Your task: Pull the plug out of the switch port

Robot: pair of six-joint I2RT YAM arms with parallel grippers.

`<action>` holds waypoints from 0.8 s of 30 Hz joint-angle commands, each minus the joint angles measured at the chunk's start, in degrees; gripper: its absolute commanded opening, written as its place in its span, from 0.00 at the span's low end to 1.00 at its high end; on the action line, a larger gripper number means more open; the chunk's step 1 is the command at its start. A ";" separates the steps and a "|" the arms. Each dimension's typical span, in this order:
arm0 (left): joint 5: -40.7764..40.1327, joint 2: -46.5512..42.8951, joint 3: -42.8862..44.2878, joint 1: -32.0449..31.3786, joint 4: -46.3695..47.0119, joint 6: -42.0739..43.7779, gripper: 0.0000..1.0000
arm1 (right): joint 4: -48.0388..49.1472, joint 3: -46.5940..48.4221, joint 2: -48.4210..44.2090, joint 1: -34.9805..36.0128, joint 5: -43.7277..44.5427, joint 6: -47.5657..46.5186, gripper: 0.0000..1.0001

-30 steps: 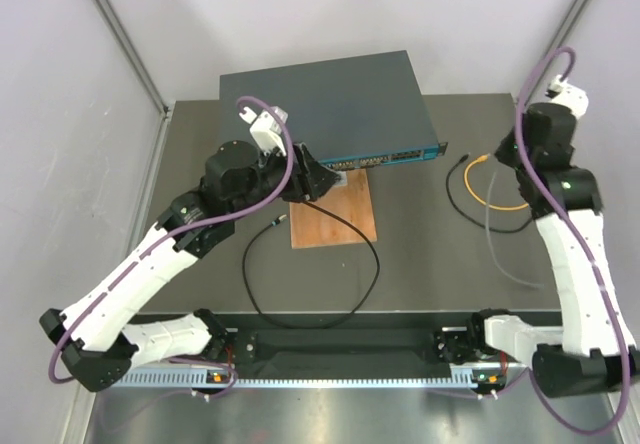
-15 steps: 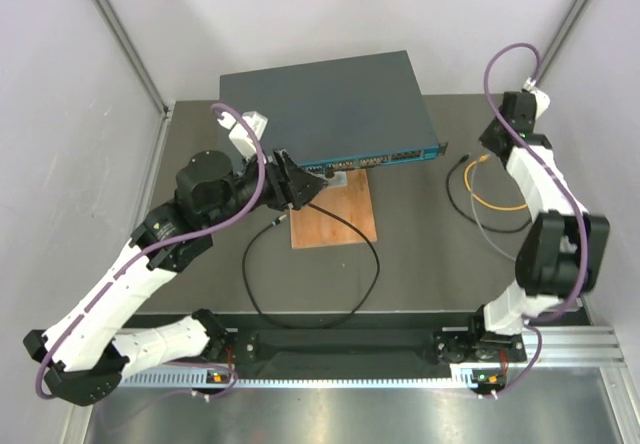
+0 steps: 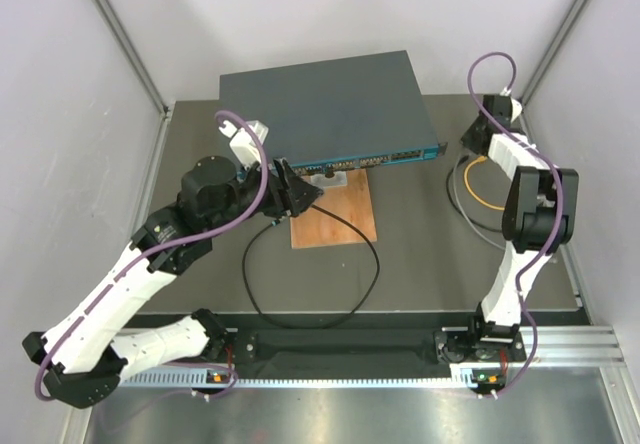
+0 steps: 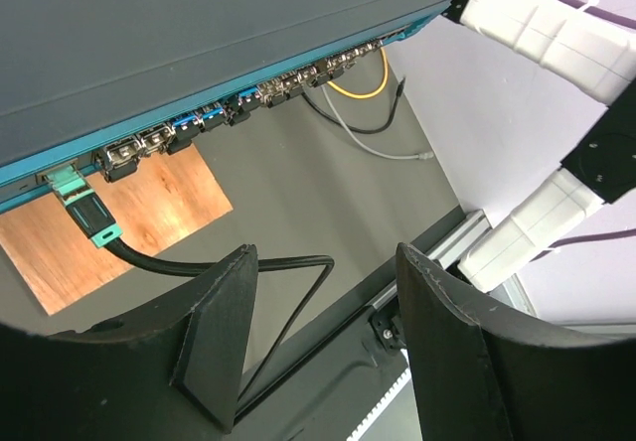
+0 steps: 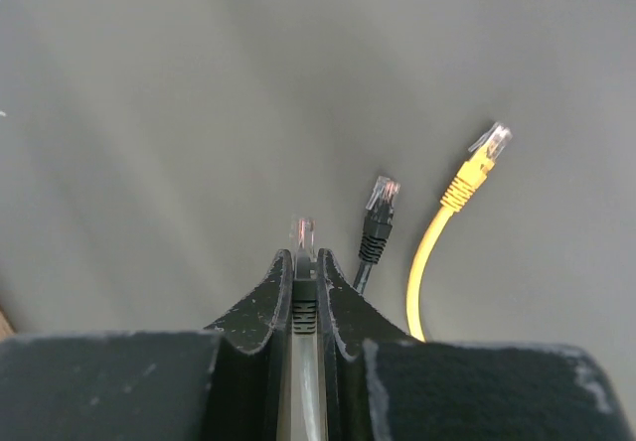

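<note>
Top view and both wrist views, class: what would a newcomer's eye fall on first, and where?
The dark grey switch sits far centre, a teal-booted plug seated in its front strip. The left claw hangs open just short of that plug; the right claw, far right, is shut on a grey cable beside a black plug and a yellow plug.

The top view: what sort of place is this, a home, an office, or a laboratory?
Most likely a robot test cell in a laboratory. Two arms stand on a rail at a grey table's edge, plain white panels close it in, and a network switch lies there with loose cables.
</note>
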 commanded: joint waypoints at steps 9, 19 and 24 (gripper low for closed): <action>0.45 -2.73 -2.96 0.28 0.24 -2.25 0.63 | -0.10 5.00 2.10 2.05 0.15 -0.06 0.12; 3.88 -1.15 -2.88 0.28 4.28 -4.88 0.63 | -5.46 8.17 2.72 2.58 1.65 -3.76 0.38; 5.29 -1.85 -4.28 0.28 5.86 -6.99 0.63 | -8.72 7.92 0.19 3.02 1.99 -5.34 0.61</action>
